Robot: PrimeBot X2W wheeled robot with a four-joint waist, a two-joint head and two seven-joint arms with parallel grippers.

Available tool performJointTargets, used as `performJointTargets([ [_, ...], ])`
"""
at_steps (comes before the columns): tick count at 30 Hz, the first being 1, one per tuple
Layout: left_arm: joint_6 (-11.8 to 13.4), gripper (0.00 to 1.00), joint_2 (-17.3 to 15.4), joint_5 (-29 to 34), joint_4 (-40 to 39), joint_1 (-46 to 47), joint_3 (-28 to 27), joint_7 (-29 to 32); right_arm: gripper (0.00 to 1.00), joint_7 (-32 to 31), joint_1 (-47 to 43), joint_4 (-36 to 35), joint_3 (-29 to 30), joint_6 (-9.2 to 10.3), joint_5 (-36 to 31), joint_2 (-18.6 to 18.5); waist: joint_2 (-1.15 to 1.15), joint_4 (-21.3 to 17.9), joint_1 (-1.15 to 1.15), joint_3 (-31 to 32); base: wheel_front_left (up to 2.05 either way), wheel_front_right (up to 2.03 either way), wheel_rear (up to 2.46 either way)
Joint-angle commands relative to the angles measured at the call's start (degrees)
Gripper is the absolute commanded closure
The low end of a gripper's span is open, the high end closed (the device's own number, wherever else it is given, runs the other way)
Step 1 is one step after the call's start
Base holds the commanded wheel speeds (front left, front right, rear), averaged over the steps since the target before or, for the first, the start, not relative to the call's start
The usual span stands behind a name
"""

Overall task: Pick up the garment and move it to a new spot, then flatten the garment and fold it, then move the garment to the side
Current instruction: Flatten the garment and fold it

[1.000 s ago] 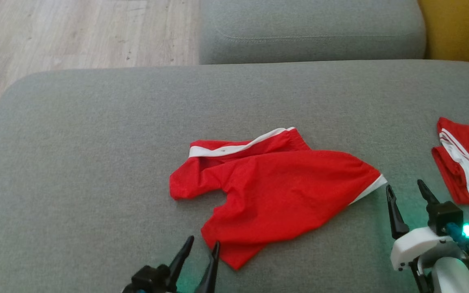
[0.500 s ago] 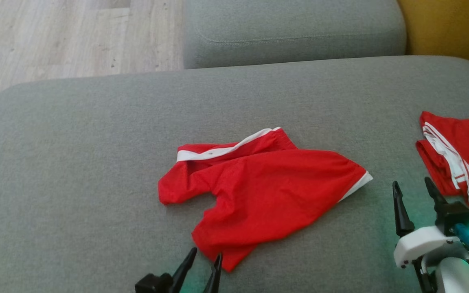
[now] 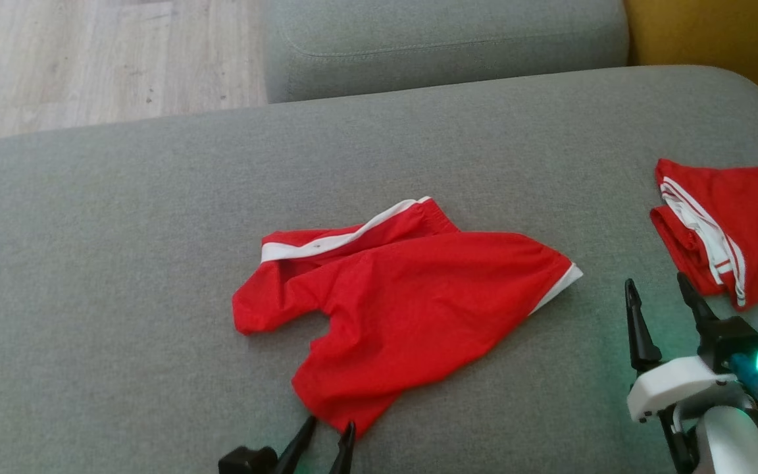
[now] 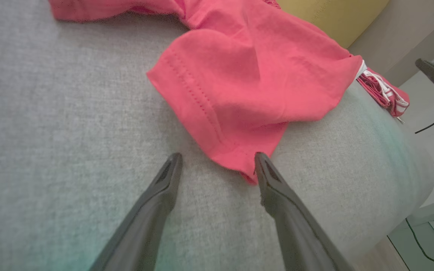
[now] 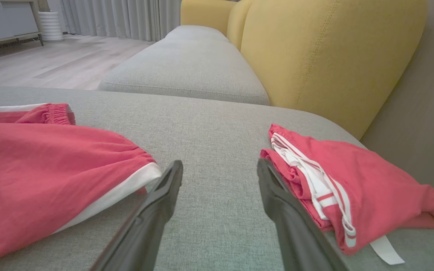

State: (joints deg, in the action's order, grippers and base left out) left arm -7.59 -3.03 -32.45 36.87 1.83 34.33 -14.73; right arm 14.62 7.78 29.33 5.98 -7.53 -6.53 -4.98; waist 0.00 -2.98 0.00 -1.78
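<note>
Nearest, the left gripper (image 3: pixel 330 424) has its two dark fingers spread apart and holds nothing; the tips stand at the lowest hem corner of the crumpled red fabric shorts with white trim (image 3: pixel 405 303); the shorts lie in the middle of the wide grey fabric sofa cushion (image 3: pixel 122 263); the right gripper (image 3: pixel 655 282) is spread and empty too, between the shorts and a folded red garment with white stripes (image 3: pixel 734 224); behind are a second grey cushion (image 3: pixel 445 39), a yellow padded backrest (image 3: pixel 714 33) and a pale wooden floor (image 3: pixel 89 59).
</note>
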Motion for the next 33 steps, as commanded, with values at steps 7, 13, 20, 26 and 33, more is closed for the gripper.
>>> performJointTargets([
  [7, 0.1, 0.0, 0.15, 0.27, -1.94, 3.49, -2.52, -0.27, 0.0, 0.38, 2.51, -2.4, -1.83, 0.04, 0.9, -1.41, 0.0, -0.46, 0.0, -0.29, 0.0, 0.0, 0.0],
  [13, 0.1, 0.2, 0.15, 2.15, -5.58, 2.15, -3.93, -0.27, 0.0, 0.38, 1.96, -2.37, -2.26, 0.04, 1.54, -1.22, 0.0, 0.2, 0.0, -0.01, 0.0, 0.0, 0.0],
  [20, 0.1, 1.0, 0.15, 5.48, -12.78, 2.21, -5.98, -0.27, 0.0, 0.38, 1.52, -1.78, -2.4, 0.04, 2.07, -1.11, 0.0, 1.51, 0.0, 0.39, 0.0, 0.0, 0.0],
  [26, 0.1, 1.0, -0.04, 7.53, -20.36, 2.68, -6.26, -0.27, 0.0, 0.38, 1.11, -1.82, -1.82, 0.04, 2.83, -0.97, 0.0, 3.34, 0.0, 0.63, 0.0, 0.0, 0.0],
  [33, 0.1, 1.0, -1.22, 7.53, -23.25, 5.2, -8.84, -0.27, 0.0, 0.38, 1.61, -2.38, -2.01, 0.04, 3.52, -0.12, 0.0, 4.34, 0.0, -1.19, 0.0, 0.0, 0.0],
])
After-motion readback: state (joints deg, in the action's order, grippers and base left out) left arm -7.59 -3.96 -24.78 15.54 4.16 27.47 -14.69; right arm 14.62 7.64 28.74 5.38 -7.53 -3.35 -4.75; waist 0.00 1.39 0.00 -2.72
